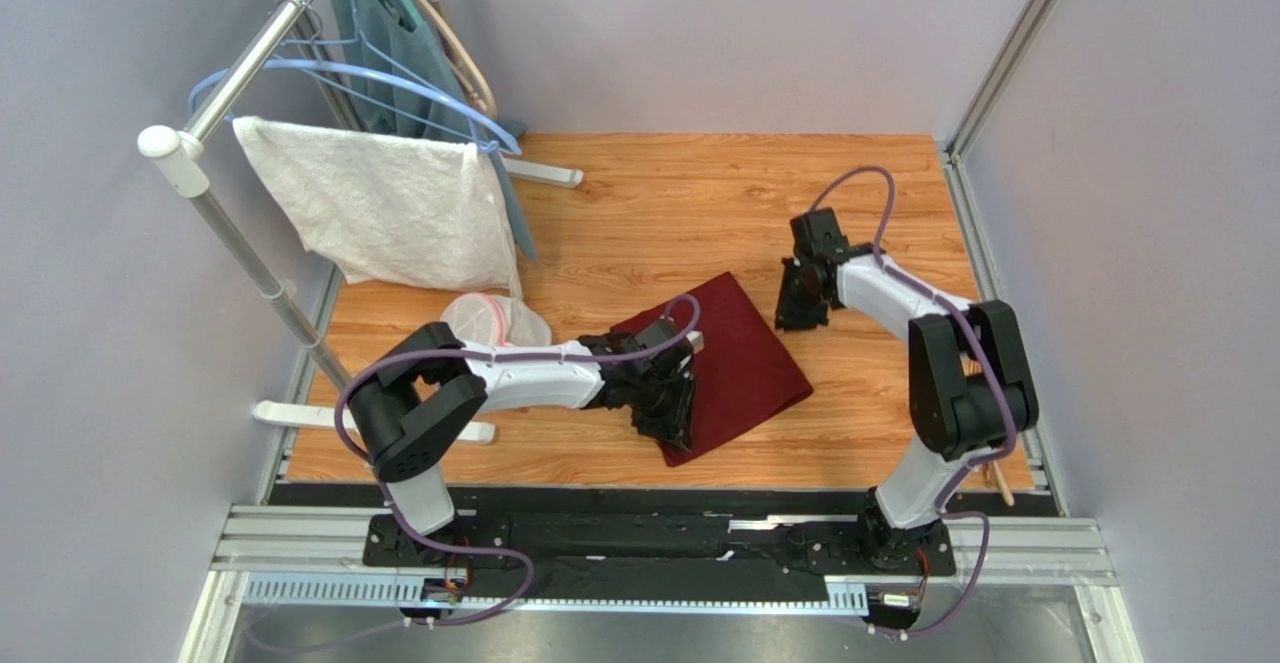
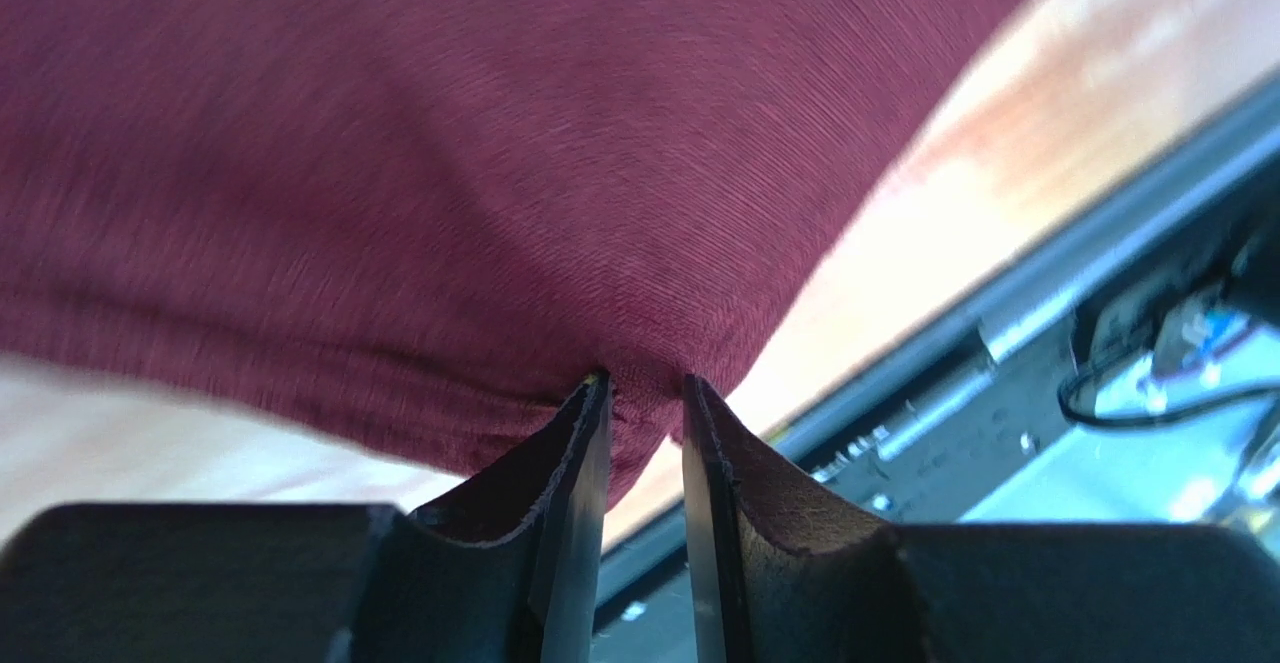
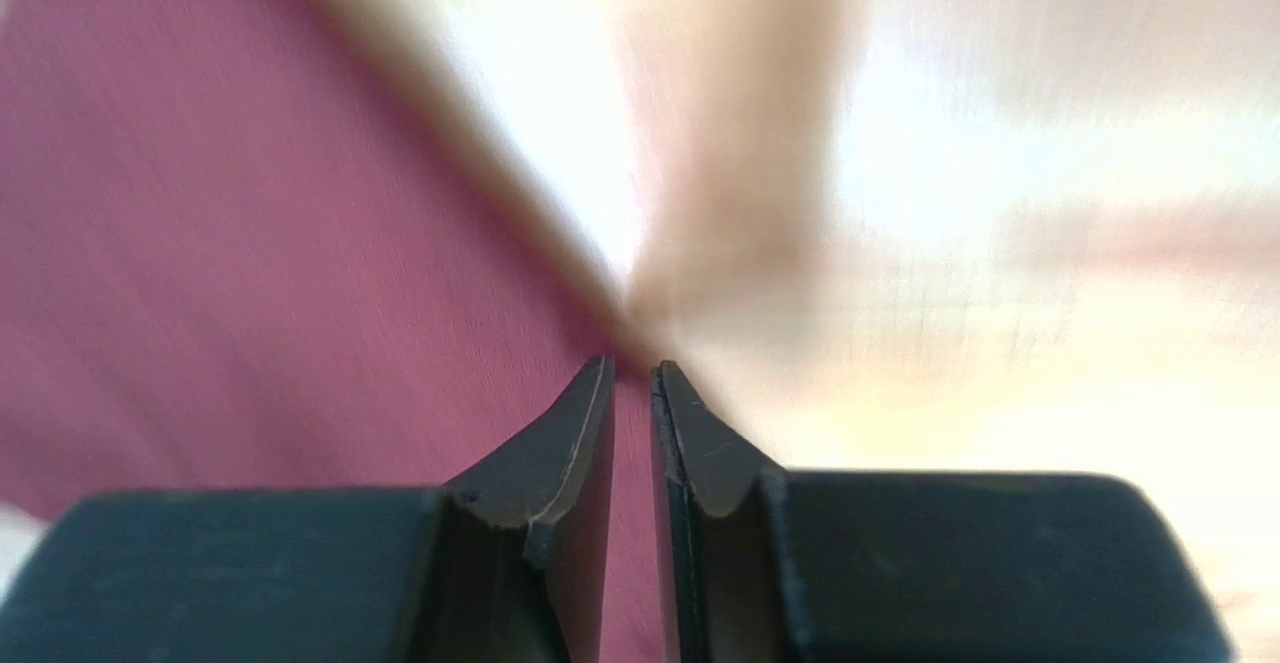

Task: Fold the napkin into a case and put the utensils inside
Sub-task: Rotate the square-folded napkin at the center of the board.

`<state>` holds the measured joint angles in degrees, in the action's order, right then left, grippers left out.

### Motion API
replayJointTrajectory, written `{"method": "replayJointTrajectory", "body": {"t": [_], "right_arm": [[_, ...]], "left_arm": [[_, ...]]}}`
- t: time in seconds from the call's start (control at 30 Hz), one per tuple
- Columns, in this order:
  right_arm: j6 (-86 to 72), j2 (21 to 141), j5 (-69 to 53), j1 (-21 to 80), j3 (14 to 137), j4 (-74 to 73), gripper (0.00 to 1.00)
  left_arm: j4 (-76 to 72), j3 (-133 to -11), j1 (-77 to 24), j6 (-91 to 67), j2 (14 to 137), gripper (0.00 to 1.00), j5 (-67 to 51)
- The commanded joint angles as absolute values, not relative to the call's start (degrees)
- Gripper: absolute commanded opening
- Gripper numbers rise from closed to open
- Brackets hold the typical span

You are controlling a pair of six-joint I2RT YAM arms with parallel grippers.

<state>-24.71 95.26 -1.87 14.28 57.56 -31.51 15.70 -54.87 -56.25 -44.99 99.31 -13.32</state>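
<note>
The maroon napkin lies spread on the wooden table, at an angle. My left gripper is at its near-left corner. In the left wrist view the left gripper is shut on a bunched bit of the napkin at that edge. My right gripper hovers at the napkin's far-right edge. In the blurred right wrist view the right gripper has its jaws almost together, tips at the edge of the napkin; no cloth shows pinched. A tan handle of the utensils pokes out beside the right arm's base.
A white towel hangs on a drying rack at the back left, with blue hangers above it. A pale round mesh item sits by the left arm. The metal rail runs along the near edge.
</note>
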Motion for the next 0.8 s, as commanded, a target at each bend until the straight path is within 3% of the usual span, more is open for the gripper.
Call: {"method": "replayJointTrajectory", "body": {"t": [0.0, 0.13, 0.3, 0.47, 0.77], "right_arm": [[-19.2, 99.5, 4.5, 14.4, 71.6, -35.8, 0.19], [-22.0, 94.9, 0.8, 14.8, 72.3, -40.3, 0.31], [-27.0, 81.4, -6.9, 19.4, 55.7, -36.0, 0.42], [-32.7, 77.1, -15.7, 21.2, 45.9, -26.8, 0.39], [-26.7, 88.6, -3.6, 15.8, 49.6, -28.0, 0.32]], "left_arm": [[15.6, -59.7, -58.4, -45.3, 96.7, 0.34, -15.1], [20.5, -61.4, -56.3, -40.2, 88.2, 0.42, -11.3], [24.8, -60.9, -46.7, -34.5, 82.8, 0.45, -8.8], [25.9, -65.3, -39.3, -32.2, 86.7, 0.41, -10.9], [30.9, -72.5, -36.1, -29.7, 93.9, 0.45, -8.5]]}}
